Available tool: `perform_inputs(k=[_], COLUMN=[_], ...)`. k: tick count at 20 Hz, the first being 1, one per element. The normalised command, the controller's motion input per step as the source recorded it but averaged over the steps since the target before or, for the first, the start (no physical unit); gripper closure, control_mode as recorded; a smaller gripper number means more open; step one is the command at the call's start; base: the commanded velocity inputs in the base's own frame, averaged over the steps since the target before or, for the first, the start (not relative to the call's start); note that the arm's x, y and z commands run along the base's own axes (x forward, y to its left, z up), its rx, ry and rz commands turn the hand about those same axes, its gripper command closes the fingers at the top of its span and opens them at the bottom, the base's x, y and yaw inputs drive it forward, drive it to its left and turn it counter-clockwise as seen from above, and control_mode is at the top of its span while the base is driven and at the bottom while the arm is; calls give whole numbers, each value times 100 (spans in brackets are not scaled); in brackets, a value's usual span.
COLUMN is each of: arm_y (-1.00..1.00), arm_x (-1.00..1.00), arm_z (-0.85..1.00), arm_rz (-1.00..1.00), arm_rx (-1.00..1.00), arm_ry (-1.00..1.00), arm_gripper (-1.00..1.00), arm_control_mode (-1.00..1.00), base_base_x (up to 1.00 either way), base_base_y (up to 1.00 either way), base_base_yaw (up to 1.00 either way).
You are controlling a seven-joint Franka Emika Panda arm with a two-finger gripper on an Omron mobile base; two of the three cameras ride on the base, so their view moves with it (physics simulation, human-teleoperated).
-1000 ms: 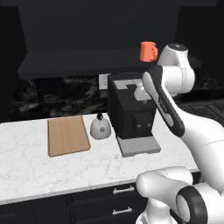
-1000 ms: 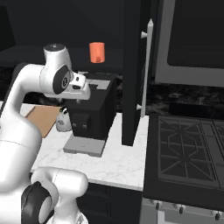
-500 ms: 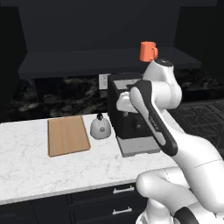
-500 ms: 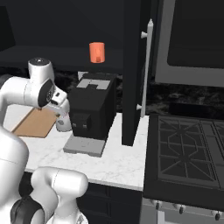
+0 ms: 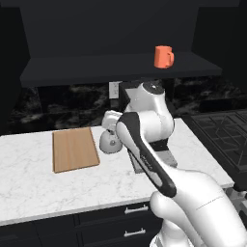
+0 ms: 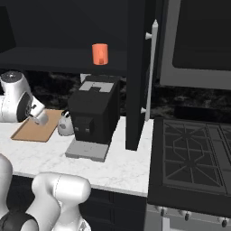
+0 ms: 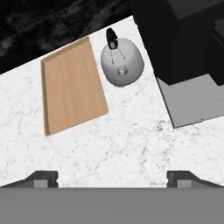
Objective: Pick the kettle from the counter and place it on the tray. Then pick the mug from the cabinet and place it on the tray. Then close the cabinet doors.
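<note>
Left base view: kettle (image 5: pixel 109 141) sits on counter (image 5: pixel 58 185), just beside tray (image 5: pixel 75 149), partly behind arm.
Right base view: kettle (image 6: pixel 65 125) between tray (image 6: pixel 38 127) and coffee machine (image 6: pixel 94 113).
Hand view: gripper (image 7: pixel 113 177) spread wide, empty, above counter. Kettle (image 7: pixel 122 64) prob. rigid, light, smooth dome slippery; grip black top handle (image 7: pixel 112 39).

My left base camera sits behind and left of the arm, looking forward and down. The right base camera mirrors it from behind right, facing the counter (image 6: pixel 113 158). My hand camera looks steeply down, close above the marble. All three share the tray (image 5: pixel 75 149) and kettle (image 7: pixel 122 62), both lying ahead of the wide-spread jaws.
</note>
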Motion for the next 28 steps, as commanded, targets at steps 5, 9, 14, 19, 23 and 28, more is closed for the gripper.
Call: perform_inputs(k=[5,9,14,19,23,28], arm_y=[58,24,1,-2,-5,-12], arm_x=[17,24,21,26,29,42], arm_z=[-4,0,-4,-26,-26,-2], arm_rz=[-22,-14,0,12,17,5], arm_rx=[-22,-18,-12,-15,-5,0], arm_ry=[-6,-1,0,-8,-14,-2], arm_gripper=[-100,-100,-100,-100,-100,-100], arm_control_mode=[-100,-100,-100,-100,-100,-100], base_base_x=[0,0,0,0,0,0], base_base_y=[0,0,0,0,0,0], base_base_yaw=[0,0,0,0,0,0])
